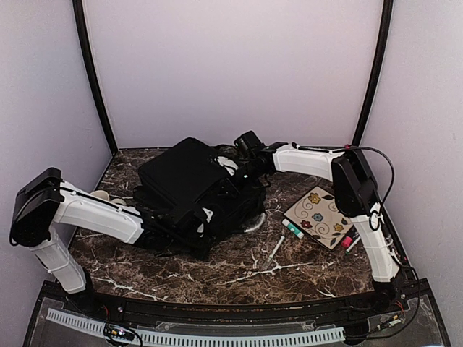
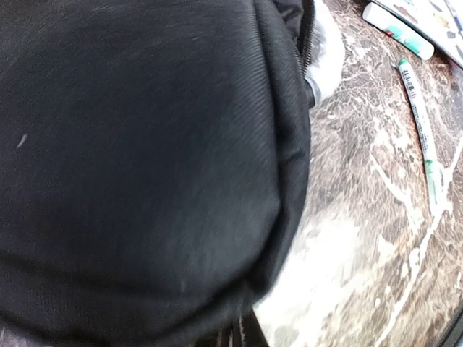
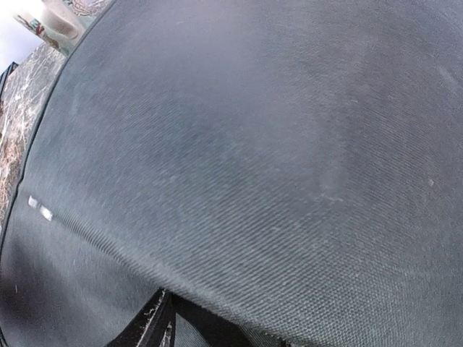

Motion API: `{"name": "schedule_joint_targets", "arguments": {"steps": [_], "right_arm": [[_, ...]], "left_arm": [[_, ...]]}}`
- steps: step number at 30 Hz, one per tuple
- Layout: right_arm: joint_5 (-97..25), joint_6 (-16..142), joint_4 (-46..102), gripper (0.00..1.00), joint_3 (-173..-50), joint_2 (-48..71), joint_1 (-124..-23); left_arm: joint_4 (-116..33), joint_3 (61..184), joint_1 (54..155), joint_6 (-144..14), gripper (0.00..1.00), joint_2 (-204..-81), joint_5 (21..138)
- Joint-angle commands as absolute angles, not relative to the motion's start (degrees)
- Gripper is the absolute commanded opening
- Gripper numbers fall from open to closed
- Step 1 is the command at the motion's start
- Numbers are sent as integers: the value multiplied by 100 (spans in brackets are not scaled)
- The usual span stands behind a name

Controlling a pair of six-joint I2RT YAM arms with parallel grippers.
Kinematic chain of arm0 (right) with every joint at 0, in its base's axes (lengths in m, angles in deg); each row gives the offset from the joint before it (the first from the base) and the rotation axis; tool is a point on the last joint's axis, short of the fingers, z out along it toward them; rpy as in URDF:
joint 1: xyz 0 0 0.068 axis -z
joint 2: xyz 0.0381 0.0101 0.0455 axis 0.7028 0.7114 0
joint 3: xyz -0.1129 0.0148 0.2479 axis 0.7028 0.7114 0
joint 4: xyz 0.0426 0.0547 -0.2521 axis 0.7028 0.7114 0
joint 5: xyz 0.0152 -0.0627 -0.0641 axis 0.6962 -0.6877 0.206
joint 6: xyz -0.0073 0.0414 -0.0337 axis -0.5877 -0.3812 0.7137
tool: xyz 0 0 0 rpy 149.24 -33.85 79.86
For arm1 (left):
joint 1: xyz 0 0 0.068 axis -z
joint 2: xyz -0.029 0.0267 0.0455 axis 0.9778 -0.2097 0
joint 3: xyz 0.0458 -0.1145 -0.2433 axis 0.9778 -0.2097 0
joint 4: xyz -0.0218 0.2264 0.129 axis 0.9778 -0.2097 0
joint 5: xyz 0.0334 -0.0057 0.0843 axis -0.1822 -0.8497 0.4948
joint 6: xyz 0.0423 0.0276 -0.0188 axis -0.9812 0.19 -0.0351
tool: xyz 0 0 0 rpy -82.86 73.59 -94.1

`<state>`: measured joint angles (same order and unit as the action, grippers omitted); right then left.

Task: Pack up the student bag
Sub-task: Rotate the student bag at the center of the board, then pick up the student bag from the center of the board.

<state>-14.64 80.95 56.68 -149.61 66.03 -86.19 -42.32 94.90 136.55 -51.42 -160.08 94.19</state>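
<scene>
The student bag (image 1: pixel 192 184), a big black fabric backpack, lies in the middle of the marble table. My left gripper (image 1: pixel 204 217) is at the bag's near edge. In the left wrist view black fabric (image 2: pixel 145 159) fills most of the picture and runs right down into the shut jaws. My right gripper (image 1: pixel 242 165) is at the bag's far right corner. The right wrist view shows bag cloth (image 3: pixel 253 144) above the tips of the jaws, which stand apart, with a black strap (image 3: pixel 155 325) at the bottom.
To the right of the bag lie a flowered notebook (image 1: pixel 318 215), a white marker with a green cap (image 1: pixel 292 229), a thin pen (image 1: pixel 275 248) and a pink highlighter (image 1: pixel 347 241). A white round thing (image 1: pixel 255 223) peeks from under the bag. Something pale (image 1: pixel 108 196) sits at its left.
</scene>
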Motion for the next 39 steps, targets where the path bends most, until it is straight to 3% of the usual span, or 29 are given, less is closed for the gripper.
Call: {"name": "schedule_joint_targets", "arguments": {"steps": [1, 7, 12, 19, 29, 39], "right_arm": [[-1559, 7946, 5887, 47, -14961, 7050, -8753], [-1429, 7883, 5896, 46, -14961, 7044, -8754], [-1208, 7902, 5937, 46, -14961, 7012, -8754], [-1002, 7989, 6150, 48, -14796, 6270, -8692], [-1293, 7835, 5165, 55, -11951, 3103, -8286], [-1148, 8081, 5139, 57, -9855, 1623, -8237]], "left_arm": [[-3995, 9995, 13947, -5556, 0, -16424, 8978], [-3520, 10585, 14007, -5899, 0, -16914, 9137], [-2625, 10390, 14051, -6166, 0, -16952, 9086], [-3160, 10431, 14082, -6281, 26, -16639, 8984], [-5162, 9904, 14103, -6677, 46, -14693, 10045], [-5997, 10861, 14029, -8363, 51, -15504, 10562]]}}
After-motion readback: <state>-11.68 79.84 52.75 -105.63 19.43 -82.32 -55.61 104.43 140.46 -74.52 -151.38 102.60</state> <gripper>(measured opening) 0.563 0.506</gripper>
